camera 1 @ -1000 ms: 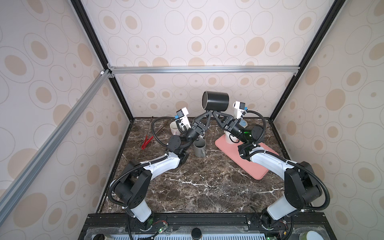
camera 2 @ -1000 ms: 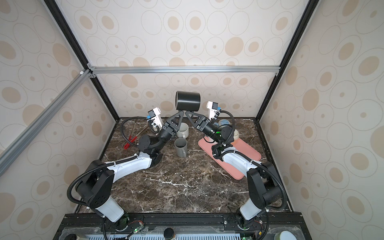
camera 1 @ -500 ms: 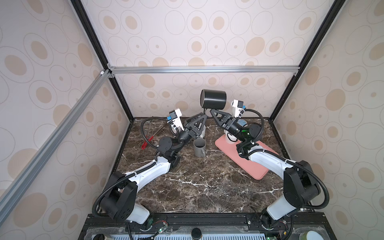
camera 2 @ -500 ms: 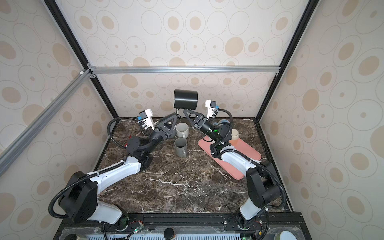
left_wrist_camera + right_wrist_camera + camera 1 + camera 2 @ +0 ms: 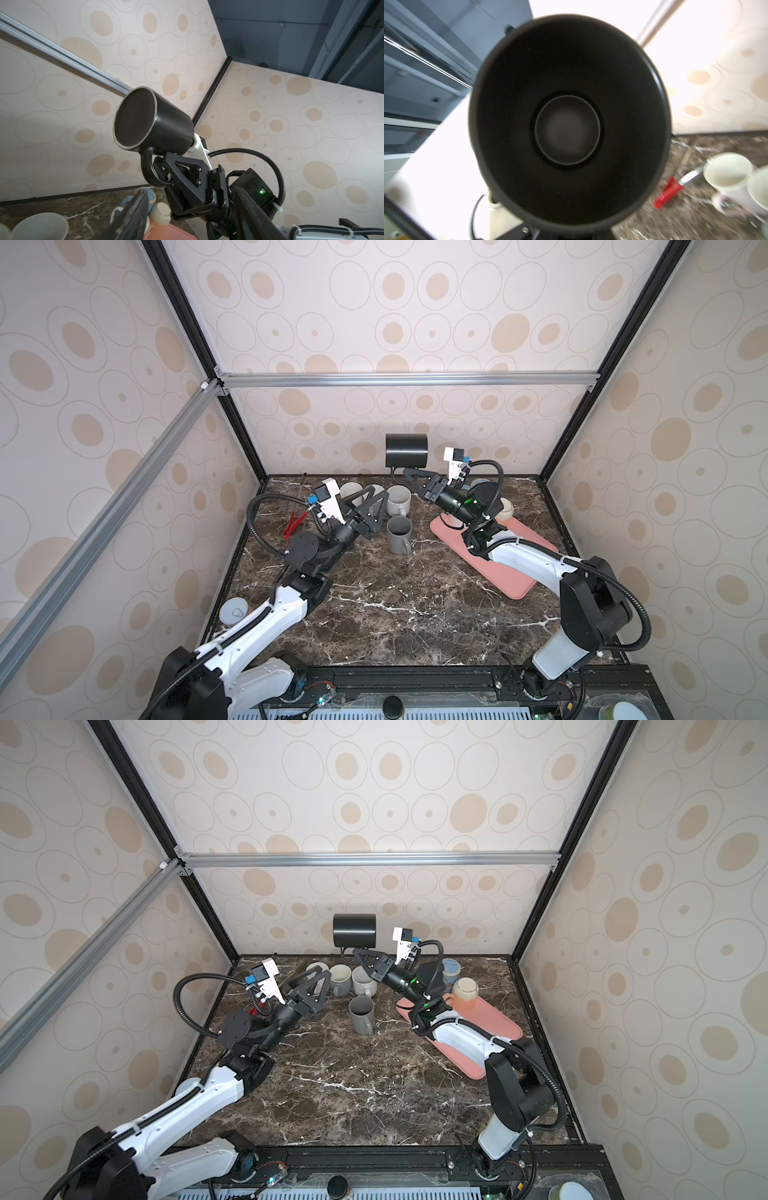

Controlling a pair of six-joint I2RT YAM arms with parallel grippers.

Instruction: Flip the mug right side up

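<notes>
Mug point(image 5: 406, 450) is hanging on its side high above the bench point(image 5: 395, 614), so I judge the turn about half done. Right end effector point(image 5: 409, 477) is pinching its handle, nearly closed. Left end effector point(image 5: 371, 494) is gaping, empty, at about the same height. Remaining: finishing rotation, setting down upright.

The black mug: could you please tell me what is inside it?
Nothing shows inside the black mug: the right wrist view looks straight in at bare dark walls and base; nothing is covered.
</notes>
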